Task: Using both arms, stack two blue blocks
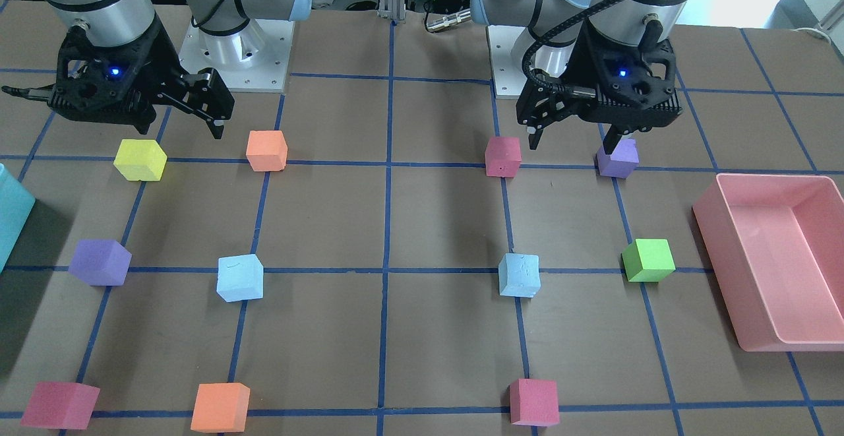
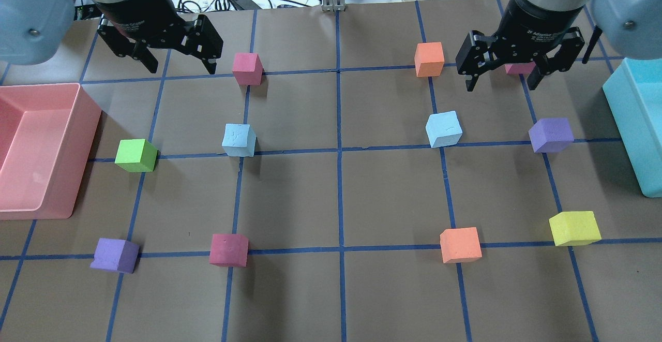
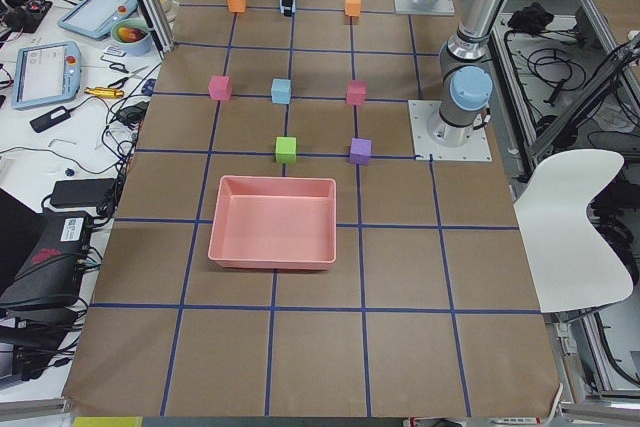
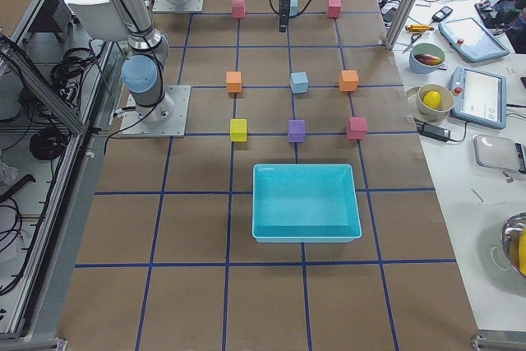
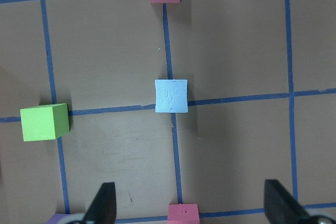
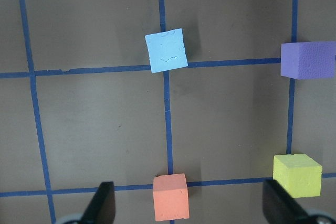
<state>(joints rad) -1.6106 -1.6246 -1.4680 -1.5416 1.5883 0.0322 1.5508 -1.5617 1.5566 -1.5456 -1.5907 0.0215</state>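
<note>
Two pale blue blocks sit apart on the table's grid lines. One (image 2: 239,140) is on my left side and also shows in the front view (image 1: 519,276) and the left wrist view (image 5: 171,96). The other (image 2: 444,129) is on my right side and also shows in the front view (image 1: 240,278) and the right wrist view (image 6: 166,50). My left gripper (image 2: 181,65) hangs open and empty above the table, away from its block. My right gripper (image 2: 500,82) is also open and empty, away from its block.
A pink bin (image 2: 83,166) stands at the left edge and a teal bin (image 2: 628,124) at the right edge. Green (image 2: 136,155), purple (image 2: 551,134), red (image 2: 247,68), orange (image 2: 429,59) and yellow (image 2: 574,228) cubes lie scattered on the grid around the blue blocks.
</note>
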